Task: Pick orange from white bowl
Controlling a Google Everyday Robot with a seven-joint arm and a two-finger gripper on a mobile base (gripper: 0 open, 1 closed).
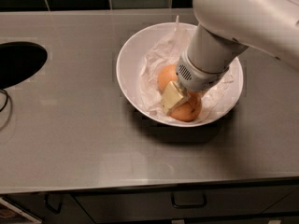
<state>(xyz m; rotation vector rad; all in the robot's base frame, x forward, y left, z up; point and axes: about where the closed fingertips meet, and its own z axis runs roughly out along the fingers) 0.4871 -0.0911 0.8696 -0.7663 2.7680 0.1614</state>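
The white bowl (128,55) stands on the steel counter, lined with crumpled white paper (159,55). Two oranges lie in it. The deeper reddish orange (190,112) is at the bowl's front. A paler, yellower orange (164,77) lies just behind and to its left. My gripper (180,101) reaches down into the bowl from the upper right. Its tip rests on the left side of the reddish orange, between the two fruits. The white arm hides the top of the reddish orange and the right part of the bowl's inside.
The grey steel counter (84,139) spreads to the left and in front of the bowl. A dark oval opening (18,62) is at the far left edge. Dark tiles run along the back. Drawer handles (188,202) show below the counter's front edge.
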